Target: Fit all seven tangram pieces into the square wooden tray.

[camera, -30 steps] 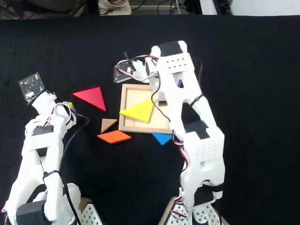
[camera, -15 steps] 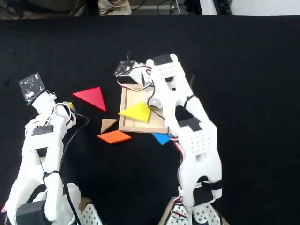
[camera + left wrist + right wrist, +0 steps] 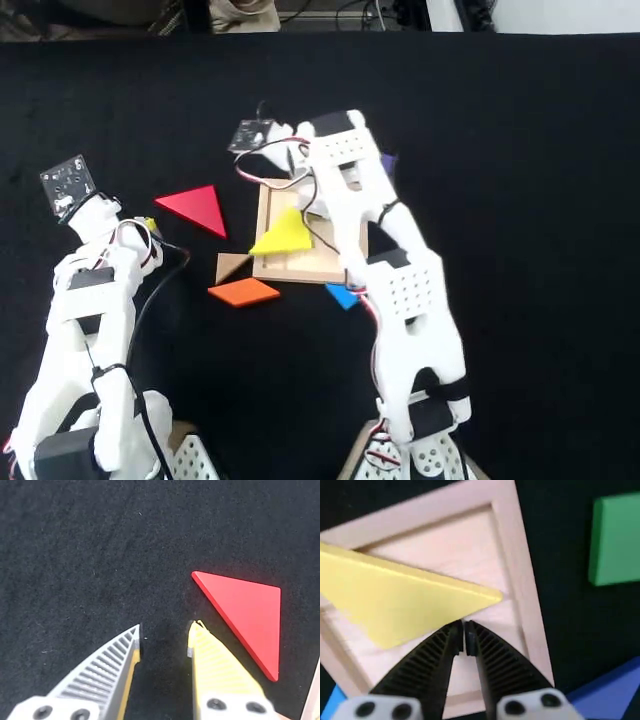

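Observation:
The square wooden tray (image 3: 330,262) lies mid-table under my right arm. A yellow triangle (image 3: 283,233) rests tilted over the tray's left part, one edge on the rim. In the right wrist view my right gripper (image 3: 463,631) is shut, its tips against the yellow triangle (image 3: 405,600) inside the tray (image 3: 520,570). A red triangle (image 3: 193,208) lies left of the tray. My left gripper (image 3: 167,630) hovers open just beside the red triangle (image 3: 245,612), holding nothing.
A brown triangle (image 3: 231,266) and an orange parallelogram (image 3: 243,292) lie at the tray's front left. A blue piece (image 3: 343,295) sits at its front edge, a purple piece (image 3: 386,160) behind the arm. A green square (image 3: 615,540) lies outside the rim.
My right arm swung left over the tray, and the yellow triangle slid left and turned with it. The left arm has stayed still.

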